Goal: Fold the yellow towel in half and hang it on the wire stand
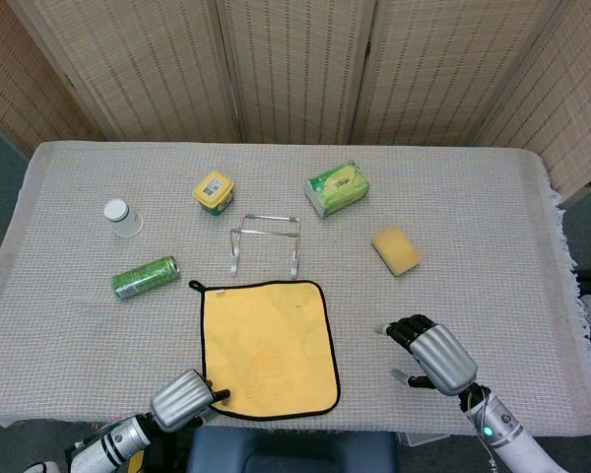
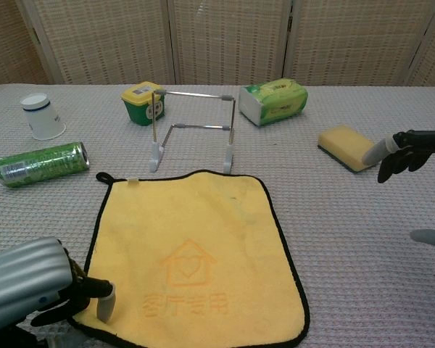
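Observation:
The yellow towel [image 1: 269,347] [image 2: 192,254], edged in black, lies on the table in front of the wire stand [image 1: 265,243] [image 2: 193,129]. My left hand [image 1: 185,399] [image 2: 30,290] is at the towel's near left corner. One fingertip [image 2: 105,307] rests on top of that corner and the other fingers curl below it; together they pinch it. My right hand [image 1: 431,357] [image 2: 409,148] hovers to the right of the towel with its fingers spread, holding nothing. The stand is upright and bare.
A green can [image 1: 146,277] lies left of the towel, with a white cup [image 1: 122,217] behind it. A yellow-lidded tub [image 1: 214,191] and a green tissue pack [image 1: 337,188] stand behind the stand. A yellow sponge [image 1: 396,249] lies at the right.

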Tool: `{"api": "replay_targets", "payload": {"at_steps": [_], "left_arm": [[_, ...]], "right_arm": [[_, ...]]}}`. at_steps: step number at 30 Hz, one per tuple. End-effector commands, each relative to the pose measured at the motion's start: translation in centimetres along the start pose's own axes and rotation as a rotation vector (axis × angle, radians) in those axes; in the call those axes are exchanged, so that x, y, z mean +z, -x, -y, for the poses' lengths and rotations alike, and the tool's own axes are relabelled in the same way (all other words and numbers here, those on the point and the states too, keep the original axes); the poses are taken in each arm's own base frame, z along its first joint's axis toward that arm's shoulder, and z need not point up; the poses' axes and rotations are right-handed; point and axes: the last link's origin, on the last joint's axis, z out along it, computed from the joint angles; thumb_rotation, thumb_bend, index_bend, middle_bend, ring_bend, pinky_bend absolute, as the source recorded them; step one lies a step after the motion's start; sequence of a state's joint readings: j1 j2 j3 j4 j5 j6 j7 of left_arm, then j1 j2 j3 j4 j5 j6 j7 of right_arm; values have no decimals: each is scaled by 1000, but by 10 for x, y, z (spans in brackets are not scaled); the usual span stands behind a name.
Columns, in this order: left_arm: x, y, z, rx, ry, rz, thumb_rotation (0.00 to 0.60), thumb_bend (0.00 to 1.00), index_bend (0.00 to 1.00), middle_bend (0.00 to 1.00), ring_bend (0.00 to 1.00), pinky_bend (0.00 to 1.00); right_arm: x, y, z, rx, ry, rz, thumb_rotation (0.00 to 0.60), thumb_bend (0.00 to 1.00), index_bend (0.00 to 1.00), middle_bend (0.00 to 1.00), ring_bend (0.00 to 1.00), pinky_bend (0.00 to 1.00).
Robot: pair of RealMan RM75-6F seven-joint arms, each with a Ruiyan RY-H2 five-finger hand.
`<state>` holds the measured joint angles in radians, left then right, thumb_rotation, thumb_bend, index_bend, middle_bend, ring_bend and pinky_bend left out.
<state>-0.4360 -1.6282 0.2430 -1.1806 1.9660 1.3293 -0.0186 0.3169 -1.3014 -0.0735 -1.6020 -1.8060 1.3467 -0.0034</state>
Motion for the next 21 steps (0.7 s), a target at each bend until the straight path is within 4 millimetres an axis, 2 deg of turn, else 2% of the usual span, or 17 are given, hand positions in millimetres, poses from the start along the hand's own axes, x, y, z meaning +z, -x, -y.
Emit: {"api": "replay_targets", "payload": {"at_steps": [1,4,6,10,12,14,17,21], "left_arm": [[0,-1,0,1,0,2,600,507,524,926,816,912],[-1,-1,-1,1,-1,3,600,513,526,926,816,912],[-1,-2,-2,0,0,3,600,513,526,927,816,912],[0,-3,-3,4,-2,1,600,513,526,926,816,912],[-1,-4,-2,5,-3,0,600,513,526,926,816,912],[-1,-4,-3,5,-2,1,600,513,526,926,816,912],[-2,-5,-3,5,-2,3,600,513,526,927,816,912],[-2,-5,-2,1,-13,2,600,513,525,927,816,912]], "right_arm": [[2,1,4,-1,-18,3,600,205,243,362,352,335],[8,3,12,-9,-56,8,600,205,243,395,386,367],[13,5,20,-12,-90,13,600,205,243,438,444,431],[24,13,40,-15,-175,48,600,205,243,584,598,659],[29,19,50,-11,-216,83,600,205,243,697,709,792],[34,27,58,-15,-250,127,600,205,243,757,777,868],[39,38,65,-26,-276,178,600,205,256,812,844,936],[45,51,73,-39,-302,226,600,201,310,846,887,979]]}}
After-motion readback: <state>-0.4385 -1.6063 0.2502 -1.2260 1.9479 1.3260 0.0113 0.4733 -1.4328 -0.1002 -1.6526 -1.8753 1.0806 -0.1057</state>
